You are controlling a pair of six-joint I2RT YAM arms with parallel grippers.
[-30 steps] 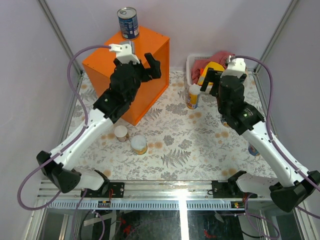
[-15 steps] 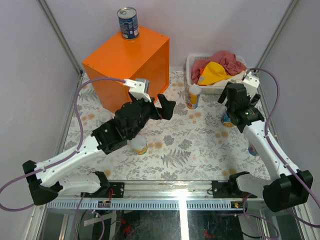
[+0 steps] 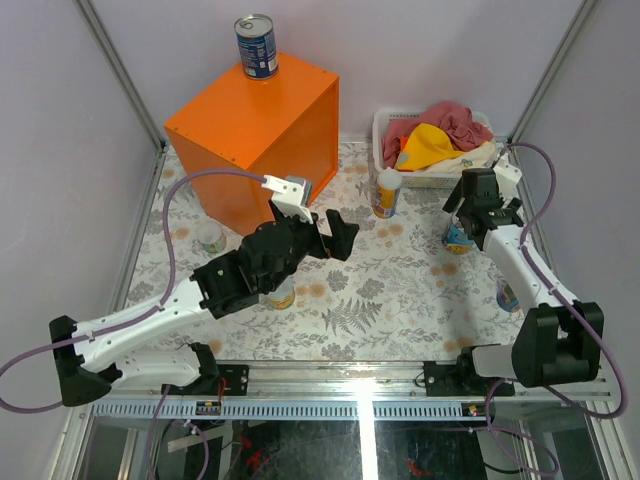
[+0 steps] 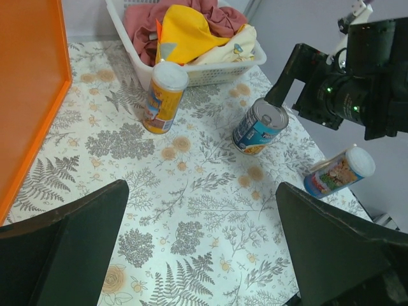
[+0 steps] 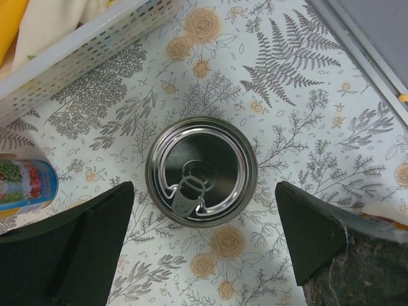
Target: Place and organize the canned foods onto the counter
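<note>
The orange counter (image 3: 250, 120) stands at the back left with one blue-labelled can (image 3: 256, 45) upright on its far corner. My left gripper (image 3: 328, 232) hangs open over the table's middle, holding nothing; its wrist view shows only patterned cloth between the fingers (image 4: 76, 242). In front of it stand a yellow tube can (image 4: 164, 95) and a blue can (image 4: 259, 125). My right gripper (image 3: 472, 225) is open, straight above that blue can (image 3: 458, 238). Its silver pull-tab top (image 5: 201, 171) lies just ahead of the fingertips, untouched. A colourful can (image 3: 507, 295) stands upright by the right arm.
A white basket (image 3: 385, 140) of red and yellow cloths sits at the back right, close behind the right gripper. A short white-topped can (image 3: 209, 236) stands left of the left arm, and another can (image 3: 280, 292) is partly under it. Metal frame posts edge the table.
My left arm has drawn back from the counter, leaving the blue can there, and swung over the table's middle. My right arm has moved from the basket to above the blue can, opening slightly.
</note>
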